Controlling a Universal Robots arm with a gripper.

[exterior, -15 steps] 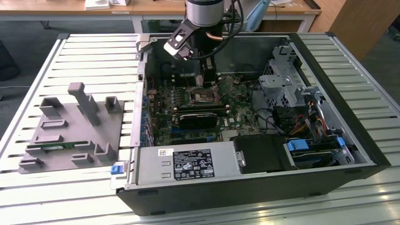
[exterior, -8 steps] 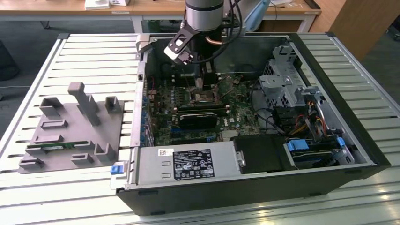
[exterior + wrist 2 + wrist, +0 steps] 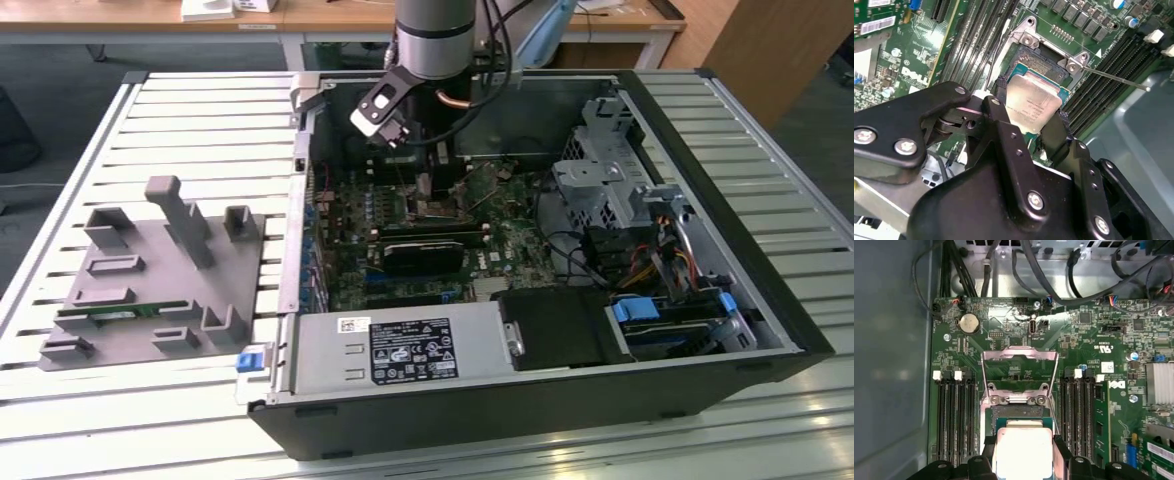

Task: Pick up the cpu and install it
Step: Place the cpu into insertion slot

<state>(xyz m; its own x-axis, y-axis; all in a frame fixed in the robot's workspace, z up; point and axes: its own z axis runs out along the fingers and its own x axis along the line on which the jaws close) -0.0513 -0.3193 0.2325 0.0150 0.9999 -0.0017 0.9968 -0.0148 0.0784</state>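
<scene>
One cpu (image 3: 1034, 102) sits clamped at two opposite edges in the gripper (image 3: 1030, 120), over the single open socket (image 3: 1019, 400); whether it is seated cannot be told. Two banks of memory slots (image 3: 954, 415) flank the socket. One coin cell (image 3: 969, 324) lies on the board nearby. One white label (image 3: 400, 350) on the near metal box.

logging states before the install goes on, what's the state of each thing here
cpu: gripped edge to edge, over the socket
gripper: shut on the cpu
load plate: swung open
socket lever: released, sticking out
computer case: on its side, panel off
</scene>
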